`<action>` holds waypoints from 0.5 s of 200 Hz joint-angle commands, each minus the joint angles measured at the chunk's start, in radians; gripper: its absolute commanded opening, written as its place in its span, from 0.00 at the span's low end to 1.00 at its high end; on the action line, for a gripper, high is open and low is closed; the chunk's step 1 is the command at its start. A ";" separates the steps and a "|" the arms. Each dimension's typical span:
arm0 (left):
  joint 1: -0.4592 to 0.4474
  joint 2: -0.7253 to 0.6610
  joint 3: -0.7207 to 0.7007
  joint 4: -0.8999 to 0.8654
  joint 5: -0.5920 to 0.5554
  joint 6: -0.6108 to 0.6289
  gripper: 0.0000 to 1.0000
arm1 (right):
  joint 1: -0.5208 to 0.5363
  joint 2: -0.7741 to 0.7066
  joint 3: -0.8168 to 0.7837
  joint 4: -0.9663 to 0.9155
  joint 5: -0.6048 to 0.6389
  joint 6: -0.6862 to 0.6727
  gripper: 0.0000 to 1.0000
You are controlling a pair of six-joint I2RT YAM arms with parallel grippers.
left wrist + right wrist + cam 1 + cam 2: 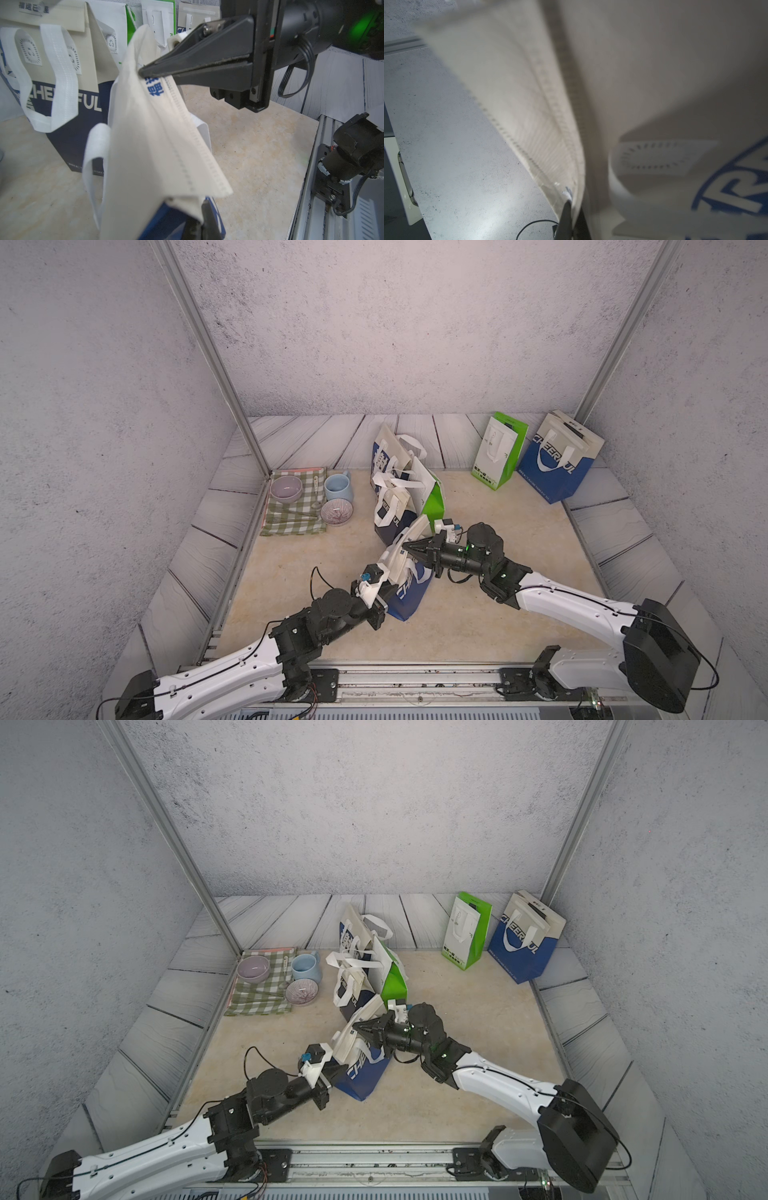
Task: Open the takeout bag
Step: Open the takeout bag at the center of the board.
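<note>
My left gripper (200,223) is clamped tight on the upper side edge of the cream-and-blue fabric takeout bag (409,597), which stands mid-table. My right gripper (409,548) is pinched closed on its folded top flap. The bag's inside is hidden. It leans, long axis near-to-far, top toward the back wall.

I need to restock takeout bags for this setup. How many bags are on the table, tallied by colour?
Green-and-white bags: 2
Blue-and-cream bags: 3
Navy-and-cream bags: 1
Total: 6
</note>
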 commanded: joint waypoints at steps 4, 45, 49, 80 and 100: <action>0.003 0.001 0.008 -0.062 0.015 0.010 0.00 | 0.016 -0.015 0.003 0.053 -0.035 0.011 0.00; 0.003 -0.003 0.009 -0.075 0.007 0.012 0.00 | 0.014 -0.057 0.045 0.030 -0.030 0.020 0.00; 0.003 -0.005 0.009 -0.076 0.006 0.012 0.00 | 0.014 -0.062 0.050 0.022 -0.028 0.022 0.00; 0.002 -0.018 0.009 -0.098 -0.003 0.015 0.00 | 0.014 -0.105 0.086 -0.013 -0.012 0.067 0.00; 0.003 -0.021 0.008 -0.103 -0.007 0.013 0.00 | 0.014 -0.136 0.124 -0.065 -0.006 0.061 0.00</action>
